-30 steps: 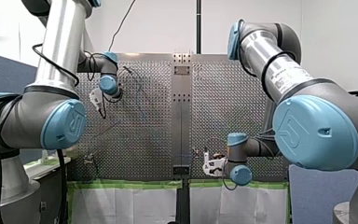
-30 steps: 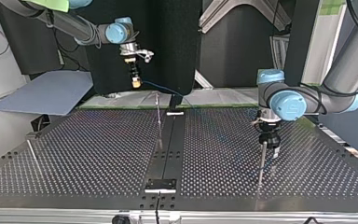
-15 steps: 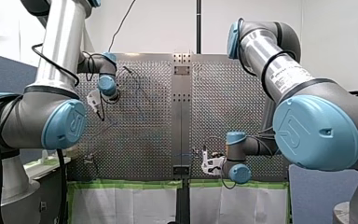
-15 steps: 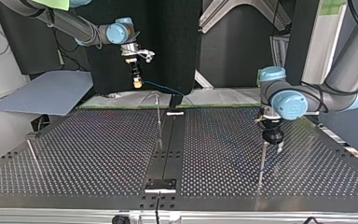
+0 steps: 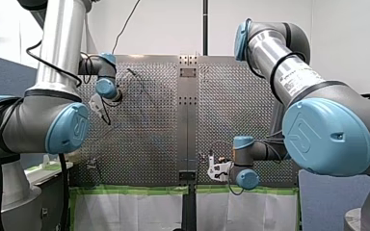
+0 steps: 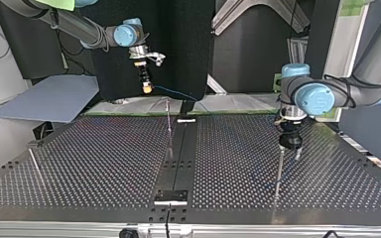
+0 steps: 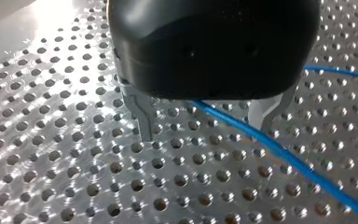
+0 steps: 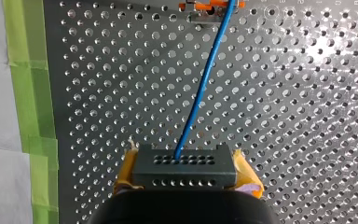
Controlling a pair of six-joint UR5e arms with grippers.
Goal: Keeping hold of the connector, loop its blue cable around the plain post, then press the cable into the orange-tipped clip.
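Low, left claw [image 7: 205, 133] astride blue cable [image 7: 307, 170].

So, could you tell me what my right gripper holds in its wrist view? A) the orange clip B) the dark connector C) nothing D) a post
B: my right gripper is shut on the connector, and the cable runs out of it, ahead toward the clip.
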